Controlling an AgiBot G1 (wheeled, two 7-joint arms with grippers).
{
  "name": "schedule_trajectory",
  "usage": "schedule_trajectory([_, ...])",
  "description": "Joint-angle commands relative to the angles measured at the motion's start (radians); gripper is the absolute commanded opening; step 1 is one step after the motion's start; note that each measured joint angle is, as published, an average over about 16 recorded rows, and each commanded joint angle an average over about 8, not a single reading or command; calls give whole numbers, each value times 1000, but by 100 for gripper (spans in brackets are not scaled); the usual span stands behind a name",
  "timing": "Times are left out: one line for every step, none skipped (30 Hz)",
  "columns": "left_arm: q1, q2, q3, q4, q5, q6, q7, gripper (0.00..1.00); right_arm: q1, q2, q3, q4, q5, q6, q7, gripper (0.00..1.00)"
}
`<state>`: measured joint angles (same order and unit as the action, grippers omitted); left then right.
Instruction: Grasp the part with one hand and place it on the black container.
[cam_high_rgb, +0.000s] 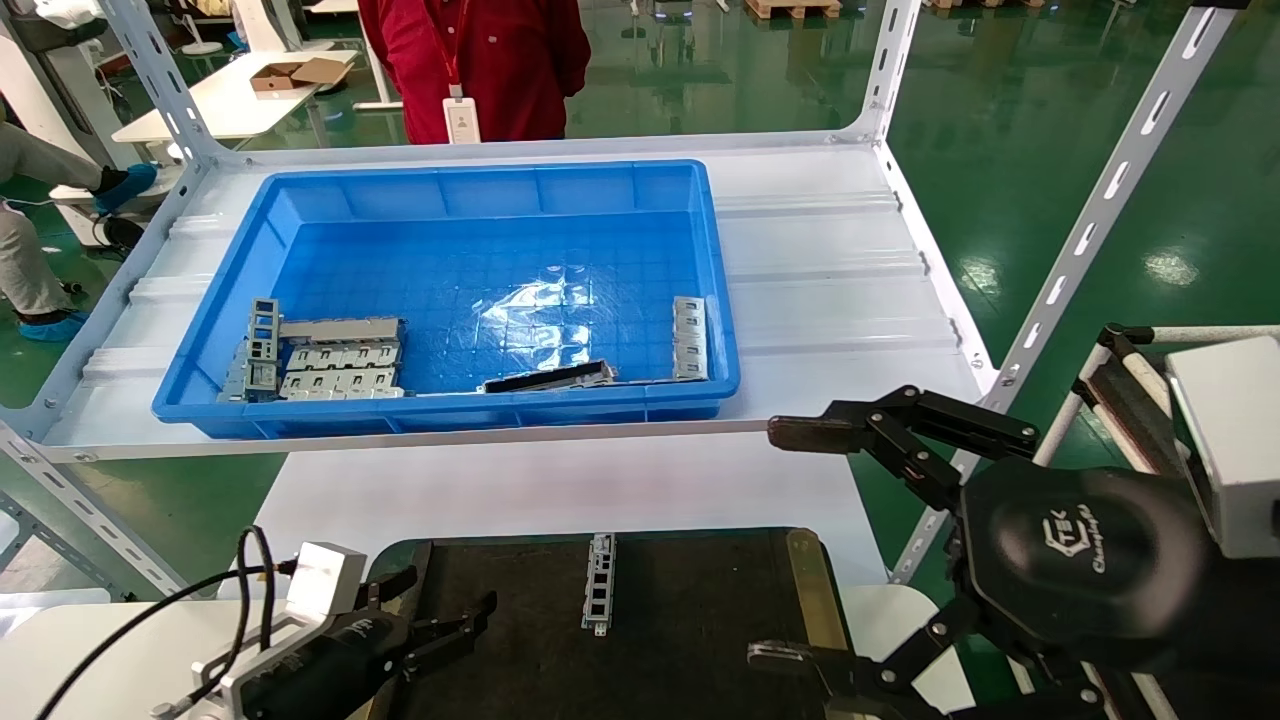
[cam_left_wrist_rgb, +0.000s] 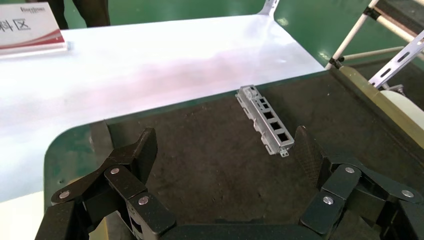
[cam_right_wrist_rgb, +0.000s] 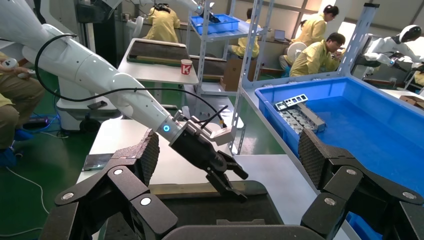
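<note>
A: What's the setting?
B: A workshop with a glossy green floor. A white bench (cam_high_rgb: 560, 490) carries a black tray (cam_high_rgb: 700, 640) at its near edge, and above it a shelf (cam_high_rgb: 830, 290) holds a blue bin (cam_high_rgb: 480, 200).

A: And the part?
B: The part (cam_high_rgb: 599, 583) lies flat on the tray's matte, felt-like surface. Its long axis runs straight away from the robot, toward the bin. It is a slim silver-grey metal bar with a row of rectangular cut-outs, like a ladder.

A: Where are the pincers?
B: The left pincer (cam_high_rgb: 440, 625) hovers over the tray's near left corner, jaws spread wide and empty; the part sits just beyond it and to its right, apart from it. The right pincer (cam_high_rgb: 795, 545) hangs by the tray's right, brass-coloured strip (cam_high_rgb: 810, 590), also wide open, holding nothing.

A: Anything in the bin?
B: Grey metal cages (cam_high_rgb: 335, 365), a dark strip (cam_high_rgb: 550, 377) and another ladder bar (cam_high_rgb: 689, 337).
</note>
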<state>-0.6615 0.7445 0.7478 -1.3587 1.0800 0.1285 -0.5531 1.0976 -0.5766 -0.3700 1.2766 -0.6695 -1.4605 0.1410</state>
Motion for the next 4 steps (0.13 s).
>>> schedule_trajectory([27,2,-68,1,-15,46,44,100,0,0,0,0,0,0,0,100])
schedule_trajectory([31,3,-77,2,-18,52,51,100,0,0,0,0,0,0,0,100])
schedule_trajectory([35,4,-87,2,-22,58,58,100,0,0,0,0,0,0,0,100])
schedule_trajectory([40,5,-96,2,-25,64,65,100,0,0,0,0,0,0,0,100])
